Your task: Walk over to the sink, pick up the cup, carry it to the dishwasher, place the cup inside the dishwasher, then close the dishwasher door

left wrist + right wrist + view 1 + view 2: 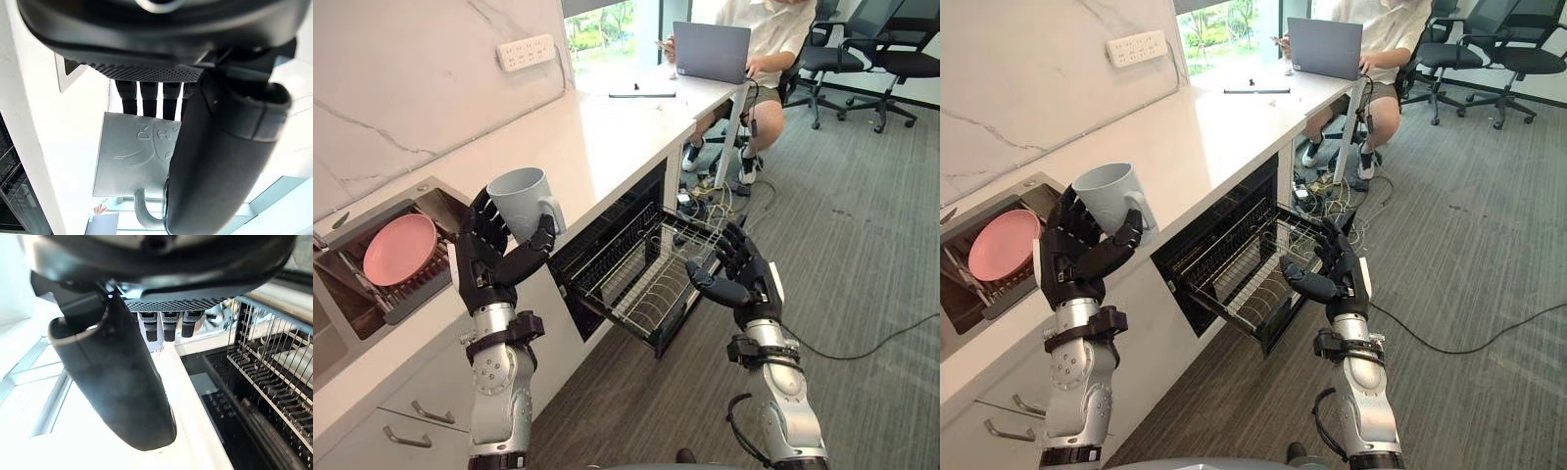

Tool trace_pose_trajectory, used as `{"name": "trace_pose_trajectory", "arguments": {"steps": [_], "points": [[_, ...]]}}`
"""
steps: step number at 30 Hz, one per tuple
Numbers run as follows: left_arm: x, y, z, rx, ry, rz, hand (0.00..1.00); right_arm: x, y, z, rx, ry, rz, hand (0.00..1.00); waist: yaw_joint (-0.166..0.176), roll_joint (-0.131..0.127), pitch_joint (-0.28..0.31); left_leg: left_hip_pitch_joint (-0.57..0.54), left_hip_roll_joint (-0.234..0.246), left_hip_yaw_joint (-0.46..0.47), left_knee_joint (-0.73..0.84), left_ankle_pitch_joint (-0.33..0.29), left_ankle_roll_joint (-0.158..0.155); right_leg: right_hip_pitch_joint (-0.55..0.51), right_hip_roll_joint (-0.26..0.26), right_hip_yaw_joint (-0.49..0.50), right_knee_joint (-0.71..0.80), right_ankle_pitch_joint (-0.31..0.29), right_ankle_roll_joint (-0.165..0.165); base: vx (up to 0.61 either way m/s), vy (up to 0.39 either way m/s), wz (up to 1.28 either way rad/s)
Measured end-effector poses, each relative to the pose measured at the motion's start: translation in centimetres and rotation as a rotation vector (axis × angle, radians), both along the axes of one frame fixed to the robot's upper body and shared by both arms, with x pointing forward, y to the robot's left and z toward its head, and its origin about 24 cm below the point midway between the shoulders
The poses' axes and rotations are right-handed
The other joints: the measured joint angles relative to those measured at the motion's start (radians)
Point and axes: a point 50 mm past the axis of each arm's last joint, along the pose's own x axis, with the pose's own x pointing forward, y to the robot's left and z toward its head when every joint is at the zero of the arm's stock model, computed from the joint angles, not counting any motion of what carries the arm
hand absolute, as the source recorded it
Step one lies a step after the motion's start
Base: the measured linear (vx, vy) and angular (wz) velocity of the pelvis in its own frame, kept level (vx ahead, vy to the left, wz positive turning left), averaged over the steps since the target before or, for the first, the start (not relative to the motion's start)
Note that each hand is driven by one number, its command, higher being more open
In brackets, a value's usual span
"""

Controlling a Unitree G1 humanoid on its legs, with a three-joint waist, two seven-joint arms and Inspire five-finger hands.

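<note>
My left hand (489, 259) is shut on a pale grey cup (521, 196), holding it upright above the counter's front edge, between the sink and the dishwasher. The left wrist view has the cup (132, 156) against the fingers, its handle past the thumb. The dishwasher (607, 230) under the counter stands open, its wire rack (651, 279) pulled out over the floor. Beside the rack's outer corner my right hand (744, 274) hovers open and holds nothing. In the right wrist view the rack's wires (264, 377) lie just past the straight fingers.
The sink (431, 191) at the left holds a pink plate (399, 249) in a drainer. A person with a laptop (710, 49) sits at the counter's far end, cables (705, 201) at their feet. Office chairs (891, 59) stand at the back right. Grey carpet (862, 245) stretches right.
</note>
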Motion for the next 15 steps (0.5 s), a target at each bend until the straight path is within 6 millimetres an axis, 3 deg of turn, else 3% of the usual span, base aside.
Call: {"name": "trace_pose_trajectory", "arguments": {"steps": [10, 15], "points": [[1.3, 0.2, 0.0, 0.040, 0.022, 0.028, 0.30, -0.2, 3.2, 2.1, 0.083, -0.107, 0.207, 0.90, 0.001, -0.024, -0.017, -0.017, -0.009, 0.030, -0.006, 0.002, 0.004, -0.035, -0.005, 0.036, 0.000, 0.014, 0.009, -0.02, 0.019, -0.10], [1.6, -1.0, -0.3, 0.051, 0.033, -0.021, 0.30, 0.1, 4.2, 2.9, 0.087, -0.140, 0.257, 0.90, 0.002, -0.028, -0.020, -0.022, -0.019, 0.033, -0.006, 0.006, 0.010, -0.047, -0.011, 0.047, 0.000, 0.023, 0.013, -0.05, 0.017, -0.06]]}}
